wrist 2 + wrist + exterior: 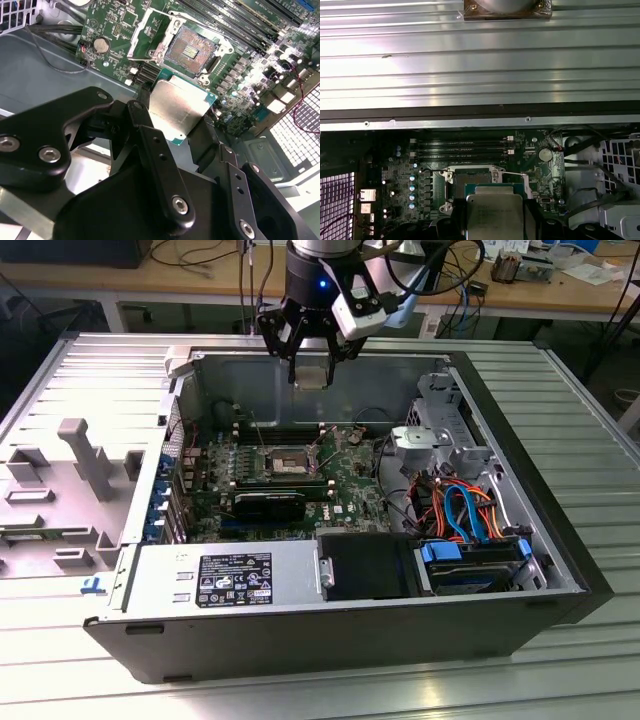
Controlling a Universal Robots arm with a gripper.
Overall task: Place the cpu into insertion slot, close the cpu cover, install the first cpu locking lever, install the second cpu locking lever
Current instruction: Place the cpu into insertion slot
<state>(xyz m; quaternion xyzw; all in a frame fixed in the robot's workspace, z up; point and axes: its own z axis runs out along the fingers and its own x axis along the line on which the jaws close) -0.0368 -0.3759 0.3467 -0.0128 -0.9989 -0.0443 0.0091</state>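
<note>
Slot (285, 460): open and bare on the green board (347, 472).
Gripper (312, 365): fingers clamped on 2 edges of the chip (182, 107).
Chip: held flat, above and apart from the slot.
Risk: a tilted or offset descent could damage the slot.

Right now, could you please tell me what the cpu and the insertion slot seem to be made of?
The cpu: seemingly metal top, silver-grey with a soft sheen, over a green substrate edge. The insertion slot: shiny metal rim around a tan centre, probably contacts.
</note>
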